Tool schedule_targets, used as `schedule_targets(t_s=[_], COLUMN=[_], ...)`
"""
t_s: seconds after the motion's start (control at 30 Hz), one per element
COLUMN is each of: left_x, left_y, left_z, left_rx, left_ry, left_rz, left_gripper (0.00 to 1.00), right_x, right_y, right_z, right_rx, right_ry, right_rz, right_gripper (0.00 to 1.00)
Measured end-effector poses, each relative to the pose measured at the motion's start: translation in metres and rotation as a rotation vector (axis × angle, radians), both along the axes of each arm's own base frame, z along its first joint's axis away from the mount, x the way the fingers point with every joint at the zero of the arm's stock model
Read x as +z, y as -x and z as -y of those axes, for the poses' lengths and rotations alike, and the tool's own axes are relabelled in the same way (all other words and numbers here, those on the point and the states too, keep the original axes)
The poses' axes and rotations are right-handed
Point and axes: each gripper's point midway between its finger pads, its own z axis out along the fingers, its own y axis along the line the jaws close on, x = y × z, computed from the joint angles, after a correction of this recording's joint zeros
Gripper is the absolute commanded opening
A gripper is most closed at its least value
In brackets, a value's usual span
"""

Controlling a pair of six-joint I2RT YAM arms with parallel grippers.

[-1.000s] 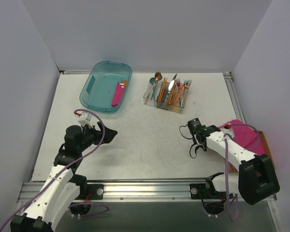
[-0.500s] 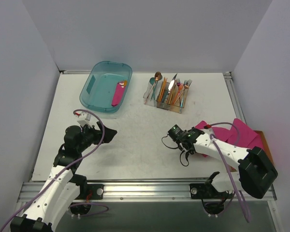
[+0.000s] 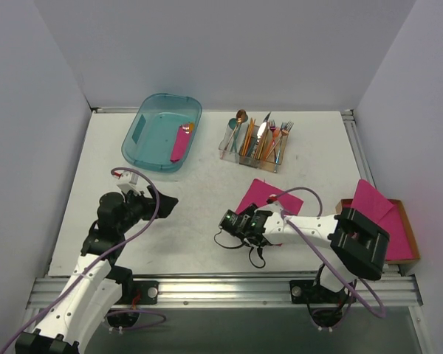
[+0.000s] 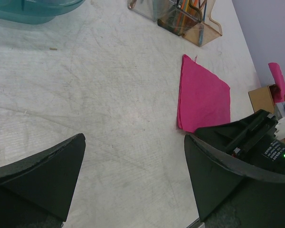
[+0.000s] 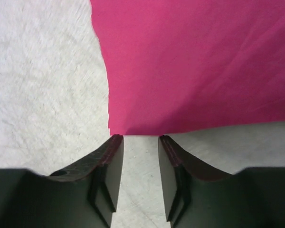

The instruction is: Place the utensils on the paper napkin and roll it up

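A single magenta paper napkin [image 3: 269,198] lies flat on the table right of centre. In the right wrist view the napkin [image 5: 194,61] has its near edge just beyond my fingertips, apart from them. My right gripper [image 3: 244,217] [image 5: 140,137] is open with a narrow gap and holds nothing. The copper-orange utensils [image 3: 252,140] stand in a clear organizer [image 3: 240,151] at the back, with teal and iridescent pieces. My left gripper [image 3: 166,200] [image 4: 133,161] is wide open and empty, left of the napkin [image 4: 204,97].
A teal bin [image 3: 144,140] at the back left holds a pink roll [image 3: 181,144]. A brown box [image 3: 410,221] with a stack of pink sheets [image 3: 380,203] sits at the right edge. The organizer [image 4: 199,33] shows at the top of the left wrist view.
My right gripper moved left from the stack with one pink napkin. The napkin now lies flat near the table's middle and the jaws are off it. The left arm has not moved.
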Motion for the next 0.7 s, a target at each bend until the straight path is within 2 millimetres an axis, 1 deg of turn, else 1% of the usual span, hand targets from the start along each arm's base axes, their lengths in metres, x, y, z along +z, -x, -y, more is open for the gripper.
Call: schedule_targets(t_s=[0.07, 0.1, 0.13, 0.23, 0.33, 0.37, 0.43, 0.47, 0.5, 0.57, 0.6, 0.63, 0.67, 0.7], left_x=[0.0, 0.0, -0.001, -0.002, -0.002, -0.002, -0.003, -0.004, -0.005, -0.004, -0.003, -0.003, -0.003, -0.004], left_y=[0.0, 0.0, -0.001, -0.001, -0.001, -0.001, -0.001, 0.0, 0.0, 0.001, 0.001, 0.001, 0.002, 0.003], left_z=[0.0, 0.0, 0.0, -0.001, -0.001, -0.001, 0.001, 0.003, 0.004, 0.009, 0.012, 0.015, 0.017, 0.019], left_rx=[0.001, 0.003, 0.003, 0.007, 0.007, 0.005, -0.003, -0.01, -0.017, -0.035, -0.044, -0.053, -0.062, -0.068], left_ry=[-0.001, -0.001, -0.002, -0.005, -0.007, -0.008, -0.011, -0.012, -0.013, -0.012, -0.012, -0.014, -0.017, -0.022], left_rz=[-0.001, -0.001, -0.002, -0.005, -0.004, -0.004, -0.006, -0.008, -0.01, -0.006, 0.0, 0.003, 0.005, 0.005], left_gripper=[0.94, 0.94, 0.94, 0.94, 0.94, 0.94, 0.94, 0.94, 0.94, 0.94, 0.94, 0.94, 0.94, 0.94], right_x=[0.0, 0.001, 0.004, 0.019, 0.035, 0.039, 0.049, 0.055, 0.06, 0.07, 0.072, 0.074, 0.073, 0.072], right_y=[-0.001, -0.003, -0.004, -0.012, -0.022, -0.025, -0.036, -0.045, -0.054, -0.072, -0.079, -0.083, -0.084, -0.083], right_z=[-0.015, -0.021, -0.027, -0.042, -0.05, -0.049, -0.038, -0.03, -0.021, 0.0, 0.01, 0.018, 0.022, 0.025], right_rx=[0.048, 0.066, 0.084, 0.137, 0.184, 0.197, 0.209, 0.206, 0.204, 0.188, 0.181, 0.185, 0.199, 0.22], right_ry=[-0.003, -0.004, -0.005, -0.008, 0.004, 0.008, 0.028, 0.032, 0.038, 0.062, 0.082, 0.106, 0.132, 0.157], right_rz=[-0.003, -0.002, 0.002, 0.033, 0.074, 0.083, 0.095, 0.101, 0.107, 0.121, 0.124, 0.125, 0.121, 0.114], right_gripper=[0.52, 0.52, 0.56, 0.56, 0.5, 0.45, 0.4, 0.33, 0.31, 0.24, 0.22, 0.19, 0.13, 0.1])
